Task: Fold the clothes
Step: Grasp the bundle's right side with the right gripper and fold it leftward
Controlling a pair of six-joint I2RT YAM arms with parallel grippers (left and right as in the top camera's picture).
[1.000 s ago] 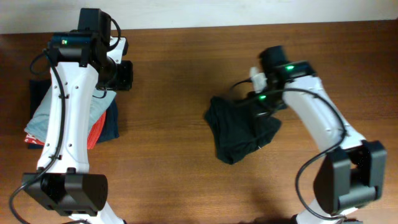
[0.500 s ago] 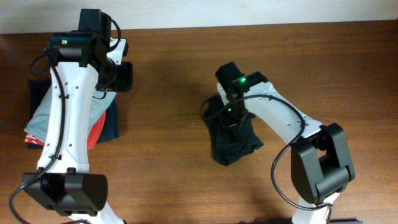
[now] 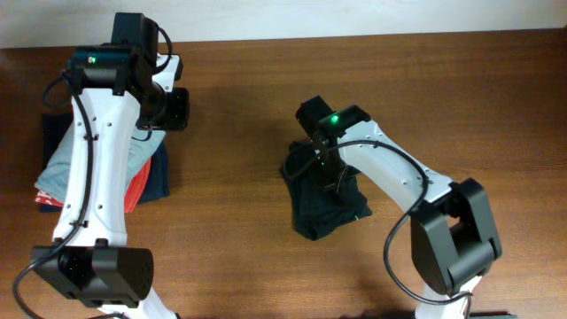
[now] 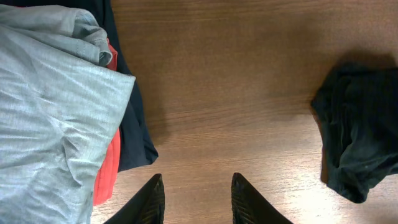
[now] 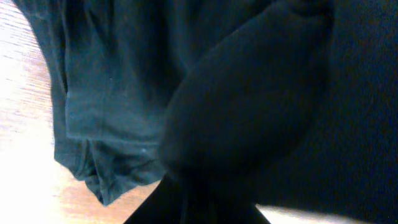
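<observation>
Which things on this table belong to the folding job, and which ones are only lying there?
Belongs to the job:
- black T-shirt, bunched near the middle of the table

Only lying about, in one pile at the table's left side:
- light grey-blue garment, on top
- orange-red garment, under it
- navy garment, also underneath

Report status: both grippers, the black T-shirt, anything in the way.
Left gripper open, empty, over bare table. Right gripper shut on black T-shirt, which lies bunched, not folded flat. Garment pile far left, nothing in the way.
</observation>
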